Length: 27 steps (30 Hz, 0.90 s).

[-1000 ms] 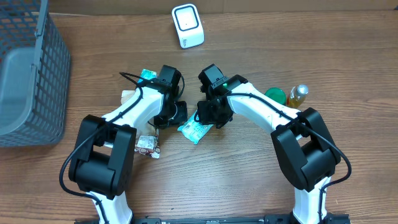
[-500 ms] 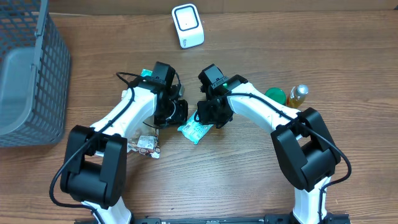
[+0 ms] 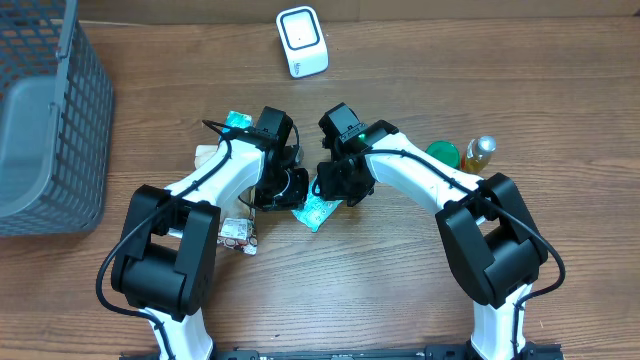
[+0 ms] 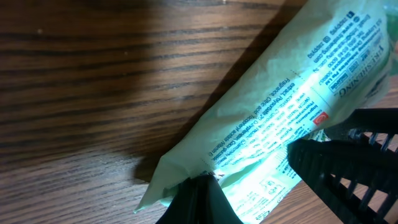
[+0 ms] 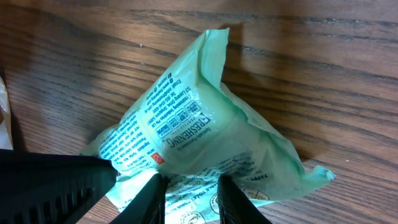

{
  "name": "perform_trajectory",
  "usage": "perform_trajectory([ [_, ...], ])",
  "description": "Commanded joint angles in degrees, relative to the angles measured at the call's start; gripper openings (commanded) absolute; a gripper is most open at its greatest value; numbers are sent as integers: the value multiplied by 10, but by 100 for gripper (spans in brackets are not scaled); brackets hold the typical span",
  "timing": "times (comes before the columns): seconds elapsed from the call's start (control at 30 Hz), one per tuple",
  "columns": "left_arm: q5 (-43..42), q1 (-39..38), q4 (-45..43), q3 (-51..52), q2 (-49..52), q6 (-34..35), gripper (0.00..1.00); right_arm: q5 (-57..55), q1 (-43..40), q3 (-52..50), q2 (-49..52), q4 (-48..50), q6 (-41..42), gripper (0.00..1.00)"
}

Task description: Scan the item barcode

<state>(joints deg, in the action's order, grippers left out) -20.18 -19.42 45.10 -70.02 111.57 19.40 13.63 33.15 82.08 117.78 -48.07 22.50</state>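
**Green packet held at centre, scanner beyond**

The green packet lies on the counter directly between the two arms, with its long axis diagonal to the wood grain and its printed side up. The right tool straddles the packet's middle, fingers partly closed, and appears to grasp it. The left tool is clenched on nothing and appears to touch the packet's left corner. The white scanner stands well apart at the far edge, so the packet probably has to travel away from the robot.

The packet is crinkled, glossy plastic film (sheen along its folds) on a matt, grained wooden table.
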Motion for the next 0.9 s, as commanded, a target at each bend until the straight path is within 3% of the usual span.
perform_trajectory([
  [0.0, 87, 30, -9, 5, 34, 12, 4, -27, 2, -8, 35, -2, 2, 26],
  [0.3, 61, 86, -7, 5, 16, 2, 4, -27, 2, -8, 35, -1, 1, 27],
  [0.63, -24, 84, -2, 5, -87, -1, 4, -27, 2, -8, 35, 0, 2, 31],
  [0.87, -23, 84, 38, 5, -80, -4, 4, 25, -11, 42, 25, -51, -36, 31],
])
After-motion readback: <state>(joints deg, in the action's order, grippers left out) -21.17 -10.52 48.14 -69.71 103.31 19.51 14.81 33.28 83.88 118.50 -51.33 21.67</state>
